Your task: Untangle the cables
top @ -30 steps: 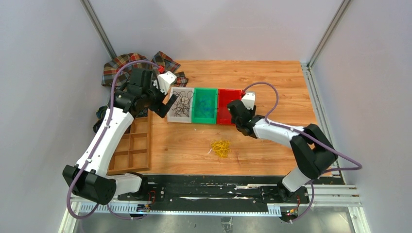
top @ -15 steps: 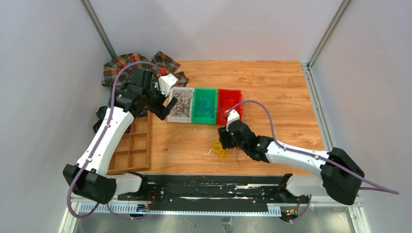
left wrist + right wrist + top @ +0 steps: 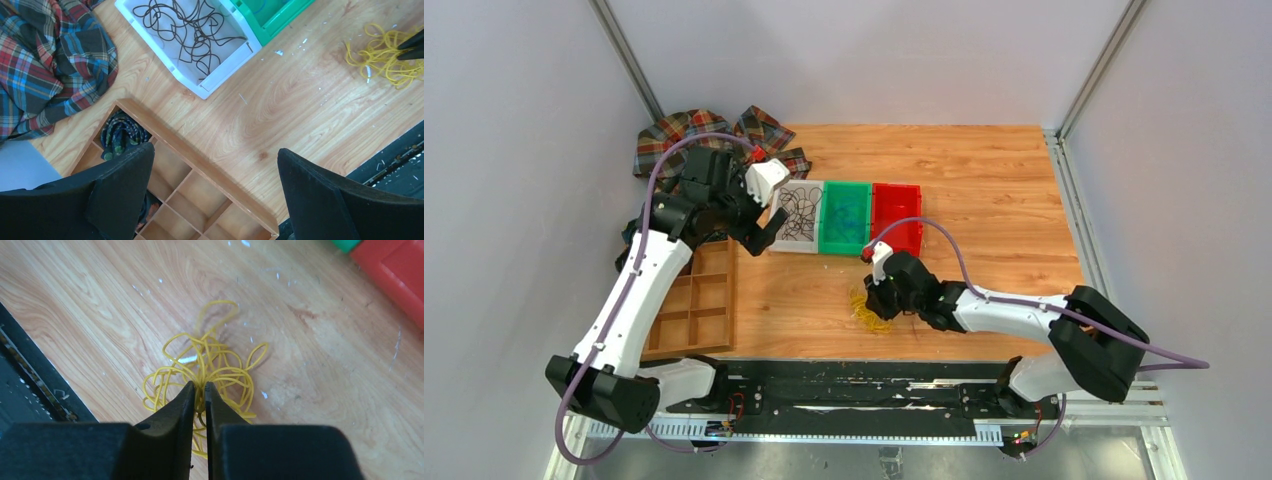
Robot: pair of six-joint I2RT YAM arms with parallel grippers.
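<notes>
The right gripper (image 3: 200, 390) is pinched almost closed on a tangle of yellow cables (image 3: 220, 357), which lies on bare table (image 3: 325, 390) near the front edge and apart from the red tray (image 3: 395, 275). The left gripper (image 3: 215, 152) gapes wide, holding nothing, above a divided box (image 3: 200, 185).

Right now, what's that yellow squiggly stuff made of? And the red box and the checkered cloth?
The yellow cables look like thin rubbery or plastic-coated strands: smooth, slightly shiny, holding springy loops. The red bin seems to be hard plastic, with glossy flat walls and a moulded rim. The plaid cloth looks like soft woven fabric, matte and crumpled into folds.
</notes>
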